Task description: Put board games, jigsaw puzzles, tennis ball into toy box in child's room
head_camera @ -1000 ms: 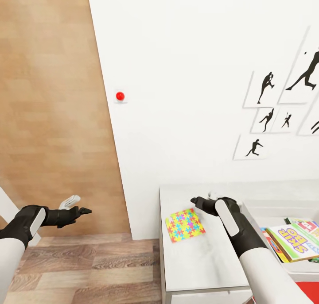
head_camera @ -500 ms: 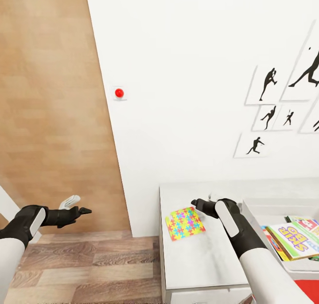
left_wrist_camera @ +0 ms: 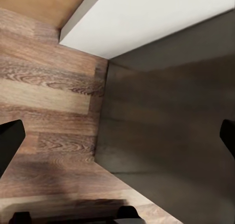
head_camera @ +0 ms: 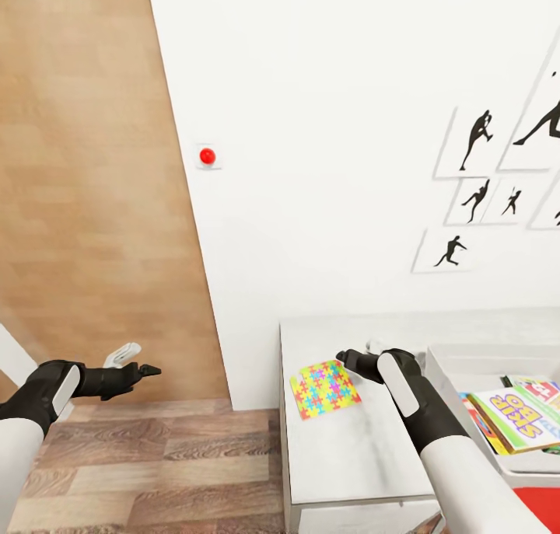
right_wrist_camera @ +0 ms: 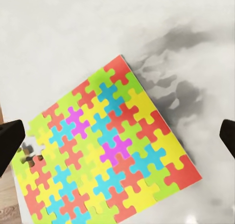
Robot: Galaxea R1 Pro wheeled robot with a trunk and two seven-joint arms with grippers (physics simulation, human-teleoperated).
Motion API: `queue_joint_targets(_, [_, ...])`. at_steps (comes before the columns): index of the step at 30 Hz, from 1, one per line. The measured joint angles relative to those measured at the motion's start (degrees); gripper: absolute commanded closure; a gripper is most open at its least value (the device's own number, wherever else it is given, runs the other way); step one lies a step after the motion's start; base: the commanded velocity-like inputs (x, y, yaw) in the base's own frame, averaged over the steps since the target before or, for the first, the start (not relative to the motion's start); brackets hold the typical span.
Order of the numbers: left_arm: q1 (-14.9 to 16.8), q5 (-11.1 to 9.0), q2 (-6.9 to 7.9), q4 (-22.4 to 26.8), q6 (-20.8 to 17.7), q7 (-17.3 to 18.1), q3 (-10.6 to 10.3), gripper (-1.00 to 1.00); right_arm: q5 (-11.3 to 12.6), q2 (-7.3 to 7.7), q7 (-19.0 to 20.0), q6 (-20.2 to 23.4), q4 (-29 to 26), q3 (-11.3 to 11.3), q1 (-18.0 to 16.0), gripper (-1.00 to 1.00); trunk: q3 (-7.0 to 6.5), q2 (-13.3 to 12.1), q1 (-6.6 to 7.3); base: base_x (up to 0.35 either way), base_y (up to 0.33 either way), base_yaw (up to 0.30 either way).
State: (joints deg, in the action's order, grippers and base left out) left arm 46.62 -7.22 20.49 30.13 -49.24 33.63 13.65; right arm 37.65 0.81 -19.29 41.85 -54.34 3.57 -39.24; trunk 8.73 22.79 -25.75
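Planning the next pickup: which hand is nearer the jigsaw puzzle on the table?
Right. The right hand hovers open just above the jigsaw puzzle by its far corner; the left hand is open over the floor, well off the table.

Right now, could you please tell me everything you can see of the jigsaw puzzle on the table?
The jigsaw puzzle is a thin, flat, squarish board of interlocking yellow, pink, blue, green and red pieces. It lies flat on the pale table, turned askew near the table's left end, one corner by the edge. In the right wrist view a piece looks missing near one corner. The right gripper hovers above it, not touching.
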Motion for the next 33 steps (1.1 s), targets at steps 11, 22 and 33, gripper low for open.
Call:
queue_joint_targets(11, [0.0, 0.0, 0.02, 0.0, 0.0, 0.0, 0.0, -1.0, -0.2, -0.05, 0.0, 0.0, 0.0, 0.0, 0.0, -1.0, 0.98, 0.0, 0.0, 0.0, 0.0, 0.0])
queue_joint_targets(22, [0.0, 0.0, 0.0, 0.0, 0.0, 0.0, 0.0, -1.0, -0.2, -0.08, 0.0, 0.0, 0.0, 0.0, 0.0, -1.0, 1.96, 0.0, 0.0, 0.0, 0.001, 0.0])
queue_joint_targets(33, [0.0, 0.0, 0.01, 0.0, 0.0, 0.0, 0.0, -1.0, -0.2, -0.09, 0.0, 0.0, 0.0, 0.0, 0.0, -1.0, 2.94, 0.0, 0.0, 0.0, 0.088, 0.0])
